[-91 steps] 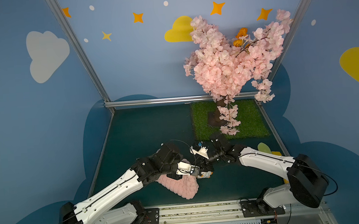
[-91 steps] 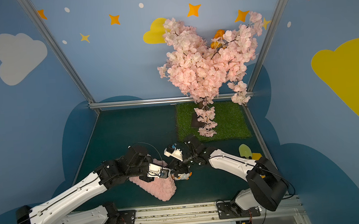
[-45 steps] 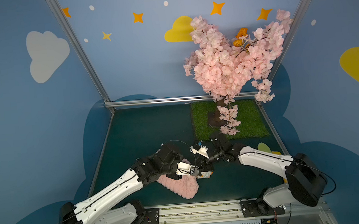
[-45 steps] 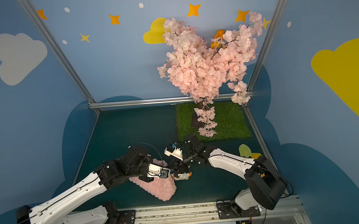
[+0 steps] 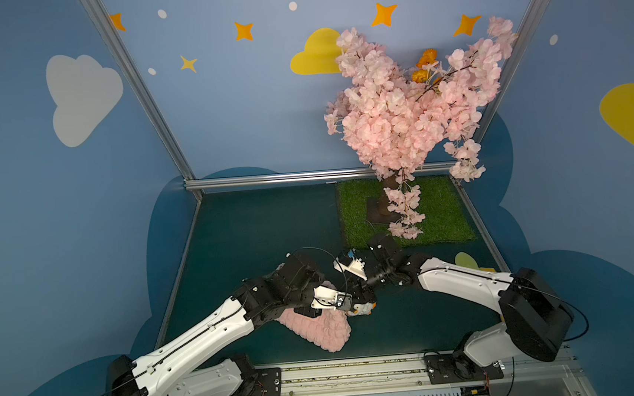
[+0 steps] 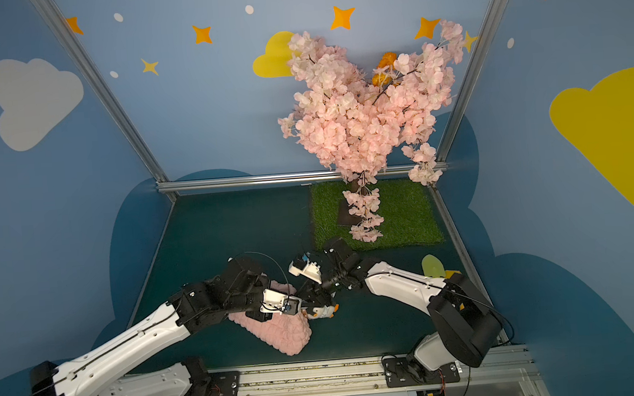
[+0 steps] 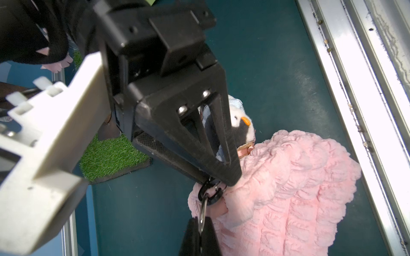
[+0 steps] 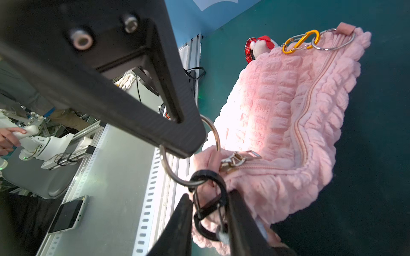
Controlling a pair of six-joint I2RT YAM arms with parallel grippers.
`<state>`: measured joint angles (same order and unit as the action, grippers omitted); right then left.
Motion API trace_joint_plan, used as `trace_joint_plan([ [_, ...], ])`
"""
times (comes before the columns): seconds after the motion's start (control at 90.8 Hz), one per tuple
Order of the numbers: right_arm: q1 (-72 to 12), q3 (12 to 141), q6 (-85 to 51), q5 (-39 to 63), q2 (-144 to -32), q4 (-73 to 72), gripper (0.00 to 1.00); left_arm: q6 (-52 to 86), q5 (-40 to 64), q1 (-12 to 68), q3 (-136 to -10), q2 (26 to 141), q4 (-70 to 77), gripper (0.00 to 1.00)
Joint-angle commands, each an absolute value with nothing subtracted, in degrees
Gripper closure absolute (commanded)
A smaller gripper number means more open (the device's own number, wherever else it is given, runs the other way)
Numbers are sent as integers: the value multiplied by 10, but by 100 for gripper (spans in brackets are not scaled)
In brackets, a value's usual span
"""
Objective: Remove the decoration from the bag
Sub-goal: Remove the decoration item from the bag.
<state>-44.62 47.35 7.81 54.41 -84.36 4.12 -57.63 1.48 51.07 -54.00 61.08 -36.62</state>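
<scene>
Pink puffy bag (image 8: 277, 110): at its corner, left gripper (image 7: 200, 223) pinches the silver ring (image 8: 216, 133), right gripper (image 8: 209, 199) clamps the black clip (image 8: 207, 172) (the penguin's (image 7: 240, 127)). Probably best: press gate, unhook slowly.

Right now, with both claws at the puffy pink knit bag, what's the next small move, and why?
Probably the right claw should work the black carabiner clip off the silver metal ring while the left claw steadies it. The left is shut on that ring, the right grips the clip, which hooks through it at the puffy pink knit bag.
</scene>
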Motion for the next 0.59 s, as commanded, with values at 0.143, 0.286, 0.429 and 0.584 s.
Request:
trace_joint_plan([
  [0.143, -450, 488, 54, 545, -862, 19, 72, -573, 8, 513, -563, 615, -360, 98],
  [0.286, -444, 479, 39, 550, -861, -3, 76, -570, 8, 515, -561, 614, -364, 98],
  [0.429, -442, 477, 26, 553, -857, -14, 80, -569, 4, 519, -559, 612, -363, 98],
  [0.584, -440, 470, 22, 555, -853, -18, 87, -569, -4, 523, -559, 610, -364, 98],
])
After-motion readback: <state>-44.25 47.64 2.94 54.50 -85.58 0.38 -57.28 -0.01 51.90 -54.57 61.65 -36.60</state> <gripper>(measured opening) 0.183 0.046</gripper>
